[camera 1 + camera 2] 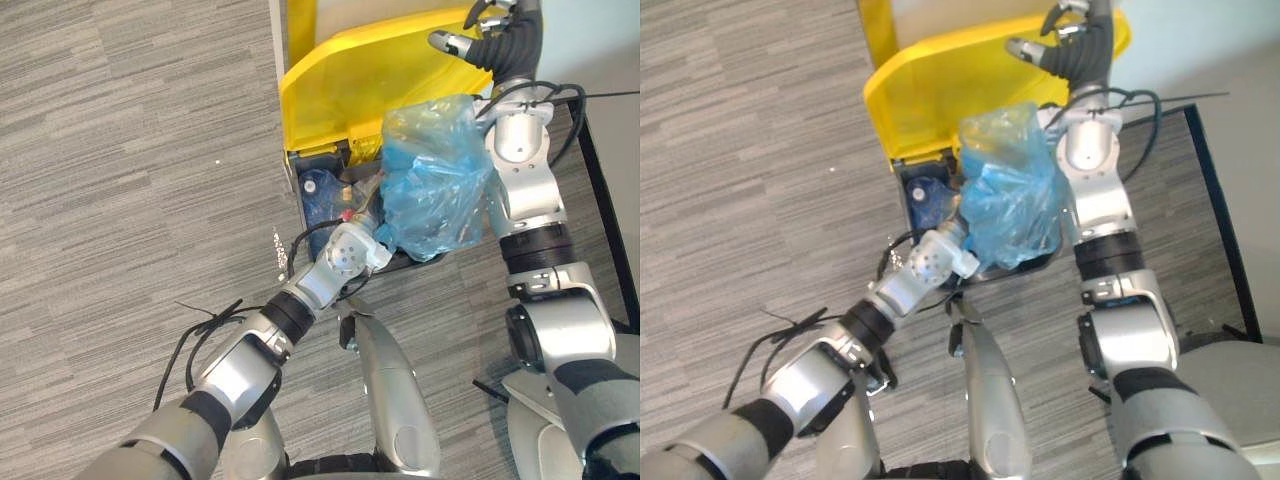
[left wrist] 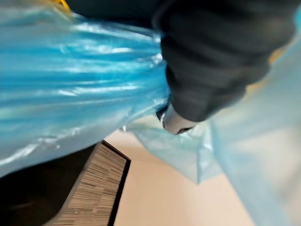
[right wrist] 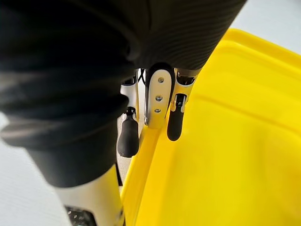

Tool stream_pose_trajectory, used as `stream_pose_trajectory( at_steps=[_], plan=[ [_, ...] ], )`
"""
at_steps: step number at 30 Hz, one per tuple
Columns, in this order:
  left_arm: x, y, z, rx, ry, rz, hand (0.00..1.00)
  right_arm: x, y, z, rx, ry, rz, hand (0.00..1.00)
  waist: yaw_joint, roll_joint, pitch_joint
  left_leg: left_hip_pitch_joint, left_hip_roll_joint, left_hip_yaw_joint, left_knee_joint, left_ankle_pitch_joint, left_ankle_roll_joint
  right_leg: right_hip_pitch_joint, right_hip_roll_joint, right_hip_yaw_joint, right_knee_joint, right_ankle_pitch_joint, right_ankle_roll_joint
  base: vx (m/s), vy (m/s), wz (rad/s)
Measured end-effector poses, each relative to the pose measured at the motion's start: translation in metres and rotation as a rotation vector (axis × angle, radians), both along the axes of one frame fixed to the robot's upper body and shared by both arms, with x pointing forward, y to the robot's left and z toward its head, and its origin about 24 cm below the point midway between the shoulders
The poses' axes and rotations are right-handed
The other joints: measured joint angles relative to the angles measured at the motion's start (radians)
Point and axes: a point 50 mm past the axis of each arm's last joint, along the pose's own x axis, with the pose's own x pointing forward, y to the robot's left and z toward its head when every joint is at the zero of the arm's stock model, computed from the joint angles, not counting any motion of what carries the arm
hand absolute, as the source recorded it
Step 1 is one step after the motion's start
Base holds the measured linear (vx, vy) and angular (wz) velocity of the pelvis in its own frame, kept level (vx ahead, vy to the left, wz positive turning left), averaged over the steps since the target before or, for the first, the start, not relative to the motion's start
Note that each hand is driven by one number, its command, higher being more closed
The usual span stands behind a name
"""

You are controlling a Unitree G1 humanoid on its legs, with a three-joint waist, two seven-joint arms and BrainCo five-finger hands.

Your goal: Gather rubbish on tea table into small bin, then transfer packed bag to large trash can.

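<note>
Right hand (image 1: 488, 32) fingers (image 3: 127, 137) were spread open beside the rim of the yellow lid (image 1: 360, 85). Left hand (image 2: 218, 61) was closed on the blue bag (image 1: 435, 175). The bag hung from the left hand, over the open can (image 1: 297, 185), with rubbish already inside beneath it. Step looked like the final transfer. Next move calls for lowering the bag fully in, letting go, then dropping the lid.

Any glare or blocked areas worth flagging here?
Left wrist view: streaky glare on the blue bag, the left hand blocking part. Right wrist view: the right hand hides much, yellow lid evenly lit. Eye views: even light, mild sheen on the bag.
</note>
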Motion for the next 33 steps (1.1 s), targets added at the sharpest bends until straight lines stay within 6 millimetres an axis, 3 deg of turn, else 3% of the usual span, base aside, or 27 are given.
stream_pose_trajectory(
  at_steps=[6, 7, 13, 19, 33],
  plan=[
    [0.008, 0.011, -0.004, 0.043, 0.006, 0.083, 1.0, -0.006, 0.005, 0.007, -0.001, -0.043, 0.021, 0.0, 0.001, -0.003, -0.001, -0.038, 0.021, 0.0, 0.031, -0.003, -0.007, -0.036, 0.01, -0.007, 0.012, 0.002, -0.002, -0.01, -0.045, -0.03],
    [0.01, 0.013, -0.004, 0.059, 0.005, 0.097, 0.0, -0.007, 0.006, 0.008, -0.001, -0.051, 0.026, 0.0, 0.001, -0.003, -0.001, -0.046, 0.023, 0.0, 0.036, -0.003, -0.007, -0.041, 0.011, -0.007, 0.012, 0.002, -0.002, -0.02, -0.038, -0.04],
    [0.017, 0.025, -0.011, 0.138, 0.002, 0.194, 0.0, -0.015, 0.025, 0.013, -0.015, -0.093, 0.089, 0.0, 0.0, -0.007, -0.003, -0.078, 0.043, 0.001, 0.054, -0.007, -0.013, -0.071, 0.027, -0.01, 0.014, -0.001, 0.001, -0.02, -0.043, -0.05],
    [0.02, 0.034, -0.026, 0.222, 0.04, 0.263, 0.0, -0.017, 0.03, 0.014, -0.022, -0.102, 0.106, 0.0, -0.002, -0.007, -0.003, -0.09, 0.055, 0.001, 0.061, -0.006, -0.014, -0.077, 0.029, -0.02, 0.016, -0.001, 0.001, -0.01, -0.027, 0.01],
    [0.017, 0.027, -0.032, 0.405, -0.006, 0.279, 0.0, -0.02, 0.042, 0.005, -0.073, -0.087, 0.122, 0.0, 0.002, -0.023, -0.003, -0.086, 0.057, -0.005, 0.062, -0.005, -0.015, -0.069, 0.024, -0.027, 0.033, -0.004, -0.002, -0.03, -0.015, 0.02]
  ],
)
